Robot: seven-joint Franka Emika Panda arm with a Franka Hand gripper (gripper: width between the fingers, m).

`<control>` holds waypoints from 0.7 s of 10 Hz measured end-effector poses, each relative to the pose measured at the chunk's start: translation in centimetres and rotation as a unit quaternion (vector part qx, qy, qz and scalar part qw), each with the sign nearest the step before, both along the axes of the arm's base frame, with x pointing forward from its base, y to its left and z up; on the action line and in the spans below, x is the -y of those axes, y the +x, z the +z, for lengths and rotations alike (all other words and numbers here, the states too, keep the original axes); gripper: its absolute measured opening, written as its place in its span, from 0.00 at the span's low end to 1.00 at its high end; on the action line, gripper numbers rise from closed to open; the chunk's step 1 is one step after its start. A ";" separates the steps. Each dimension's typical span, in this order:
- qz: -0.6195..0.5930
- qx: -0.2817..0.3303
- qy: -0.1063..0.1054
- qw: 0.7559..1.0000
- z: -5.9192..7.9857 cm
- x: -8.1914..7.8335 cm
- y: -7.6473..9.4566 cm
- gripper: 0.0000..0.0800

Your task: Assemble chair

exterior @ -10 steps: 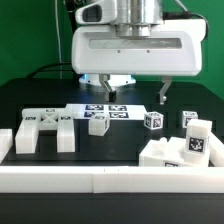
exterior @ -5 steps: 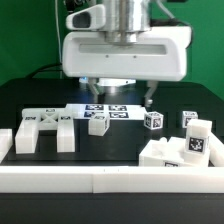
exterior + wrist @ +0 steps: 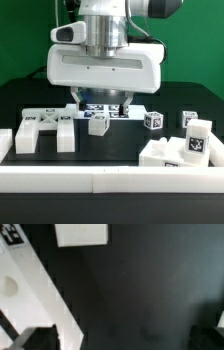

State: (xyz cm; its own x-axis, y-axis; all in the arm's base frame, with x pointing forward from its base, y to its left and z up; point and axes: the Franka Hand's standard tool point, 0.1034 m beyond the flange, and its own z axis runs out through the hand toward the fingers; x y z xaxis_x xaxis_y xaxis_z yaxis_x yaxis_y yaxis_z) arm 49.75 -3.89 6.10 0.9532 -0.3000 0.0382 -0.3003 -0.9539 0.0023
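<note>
**Jaws wide over mid-table, chair parts loose on either side**

At the exterior view's far left a white piece is cut off by the picture edge, and I cannot tell what it is. Just beside it the notched frame lies flat. Its prongs point toward the border rail, and a strip of black table separates the two.

Next comes the leg block, alone and just in front of the marker board. My gripper hangs above that block and board, and its broad white housing hides the table behind. The fingers stand wide apart and hold nothing. In the wrist view I see mostly bare table between the fingertips. A white panel with a round hole lies off to one side there, and a small white block lies further out.

To the right of the gripper, a tagged cube sits with open table all around it. Further right is another small tagged block. Last come the stacked parts, which sit against the rail with an upright block on top.

My widest clear room lies between the leg block and that stack, in front of the cube.
</note>
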 end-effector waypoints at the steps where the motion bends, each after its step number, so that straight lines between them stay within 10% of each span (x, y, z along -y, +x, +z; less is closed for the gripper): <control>1: 0.000 0.001 -0.001 1.000 -0.1 0.0 0.0 0.81; 7: 0.032 -0.168 0.057 0.984 -1.5 1.6 -2.9 0.81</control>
State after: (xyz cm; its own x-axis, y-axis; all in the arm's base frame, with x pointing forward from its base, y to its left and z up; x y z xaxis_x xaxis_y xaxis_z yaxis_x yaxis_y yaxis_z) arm 46.81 -5.50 4.57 0.9234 -0.2238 -0.3119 -0.2407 -0.9705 -0.0162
